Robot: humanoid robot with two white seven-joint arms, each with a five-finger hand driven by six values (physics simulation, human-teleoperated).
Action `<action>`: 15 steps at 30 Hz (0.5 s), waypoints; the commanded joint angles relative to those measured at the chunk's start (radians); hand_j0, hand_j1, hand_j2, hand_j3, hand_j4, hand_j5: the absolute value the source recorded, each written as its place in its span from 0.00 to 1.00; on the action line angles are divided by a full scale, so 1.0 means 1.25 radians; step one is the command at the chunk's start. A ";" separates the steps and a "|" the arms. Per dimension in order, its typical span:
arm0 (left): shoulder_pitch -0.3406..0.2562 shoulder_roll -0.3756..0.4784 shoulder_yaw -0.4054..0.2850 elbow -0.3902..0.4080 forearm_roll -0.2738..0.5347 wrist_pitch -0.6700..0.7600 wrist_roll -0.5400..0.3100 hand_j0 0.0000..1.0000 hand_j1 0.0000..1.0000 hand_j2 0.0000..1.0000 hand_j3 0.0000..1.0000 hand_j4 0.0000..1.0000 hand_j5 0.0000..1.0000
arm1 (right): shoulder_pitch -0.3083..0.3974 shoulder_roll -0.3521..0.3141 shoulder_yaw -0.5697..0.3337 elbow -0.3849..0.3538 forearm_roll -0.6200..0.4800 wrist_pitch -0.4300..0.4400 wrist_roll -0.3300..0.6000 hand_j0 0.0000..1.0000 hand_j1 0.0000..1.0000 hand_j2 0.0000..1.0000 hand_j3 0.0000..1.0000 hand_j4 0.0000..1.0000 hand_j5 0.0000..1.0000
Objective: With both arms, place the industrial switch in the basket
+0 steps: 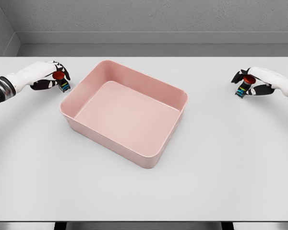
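A pink rectangular basket sits in the middle of the white table, with nothing inside it. Left of the basket, my left hand is curled around an industrial switch that has a red button top and a dark body with blue and green marks. At the far right, my right hand grips a second switch of the same kind. Both switches are at or just above the table surface; whether they touch it I cannot tell.
The white table reaches to the front edge near the bottom of the view. A grey wall runs behind its far edge.
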 commanded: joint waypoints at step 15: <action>-0.022 0.009 0.003 -0.001 0.007 0.000 0.000 0.49 0.49 0.49 0.49 0.49 0.49 | -0.018 -0.006 -0.006 -0.029 0.031 0.001 0.000 0.49 0.49 0.49 0.49 0.49 0.49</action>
